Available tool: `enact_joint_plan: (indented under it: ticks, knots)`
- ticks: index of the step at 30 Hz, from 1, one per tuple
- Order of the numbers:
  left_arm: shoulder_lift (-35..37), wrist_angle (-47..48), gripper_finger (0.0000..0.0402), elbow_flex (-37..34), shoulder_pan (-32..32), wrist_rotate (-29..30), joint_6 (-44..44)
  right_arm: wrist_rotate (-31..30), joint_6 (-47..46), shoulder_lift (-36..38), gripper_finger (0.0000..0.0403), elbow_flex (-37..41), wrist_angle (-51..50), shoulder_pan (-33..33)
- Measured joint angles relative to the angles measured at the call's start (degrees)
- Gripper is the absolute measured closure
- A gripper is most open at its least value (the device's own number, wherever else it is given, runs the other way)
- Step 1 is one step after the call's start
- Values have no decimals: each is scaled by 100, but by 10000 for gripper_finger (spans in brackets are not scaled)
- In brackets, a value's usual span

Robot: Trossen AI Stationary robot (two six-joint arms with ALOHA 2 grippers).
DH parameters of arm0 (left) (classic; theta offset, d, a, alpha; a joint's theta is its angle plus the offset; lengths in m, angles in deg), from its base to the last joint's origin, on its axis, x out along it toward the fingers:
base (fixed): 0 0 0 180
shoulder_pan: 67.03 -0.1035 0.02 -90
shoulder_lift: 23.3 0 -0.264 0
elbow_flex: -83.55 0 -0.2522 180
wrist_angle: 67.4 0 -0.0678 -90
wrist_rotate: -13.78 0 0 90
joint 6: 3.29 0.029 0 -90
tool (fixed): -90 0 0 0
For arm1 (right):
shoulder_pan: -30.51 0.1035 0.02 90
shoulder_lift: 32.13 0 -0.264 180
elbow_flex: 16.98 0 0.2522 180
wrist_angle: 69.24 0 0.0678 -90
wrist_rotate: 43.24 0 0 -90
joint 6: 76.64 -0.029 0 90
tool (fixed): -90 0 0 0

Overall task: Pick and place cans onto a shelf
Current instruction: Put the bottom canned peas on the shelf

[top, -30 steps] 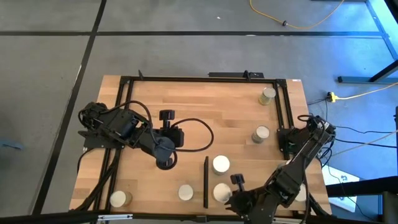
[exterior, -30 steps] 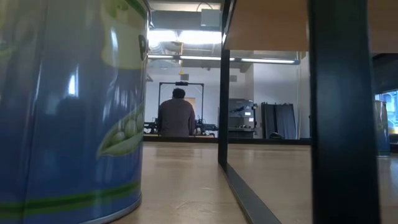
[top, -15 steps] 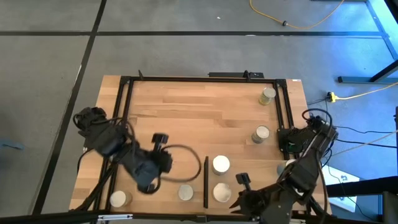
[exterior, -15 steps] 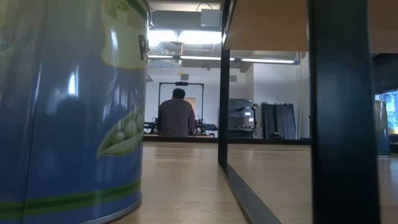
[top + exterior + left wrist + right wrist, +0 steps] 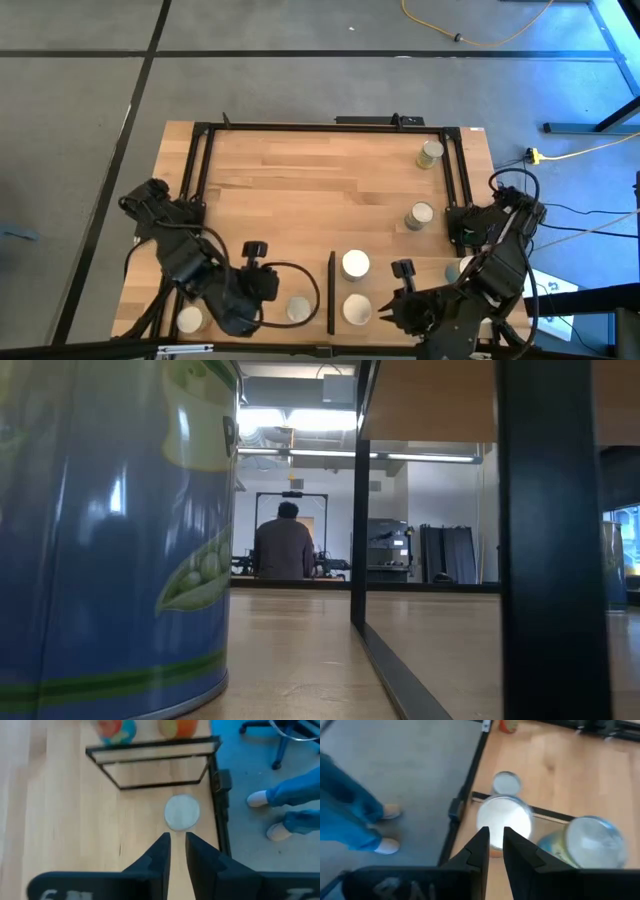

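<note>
In the high view the left arm is covering its tool's fingers, and one can (image 5: 455,270) is peeking out half hidden behind the right arm. The low view is showing a cropped blue pea-label can (image 5: 110,540). Other cans (image 5: 355,264) are standing upright across the desk (image 5: 300,180), pale tops facing up. The shelf (image 5: 331,290) is showing as a thin black bar running front to back near the desk's front edge. The left tool (image 5: 176,840) is pointing at a can (image 5: 182,812) just ahead, fingers narrowly apart and empty. The right tool (image 5: 492,837) is hovering narrow over another can (image 5: 504,817).
</note>
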Motion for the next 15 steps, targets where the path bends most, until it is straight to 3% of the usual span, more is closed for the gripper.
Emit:
enact_joint_plan:
  ticks: [15]
  knots:
    - [1, -2848, 341, -2833, -211, 39, -1204, -199, 8, 0, 346, 33, -491, -258]
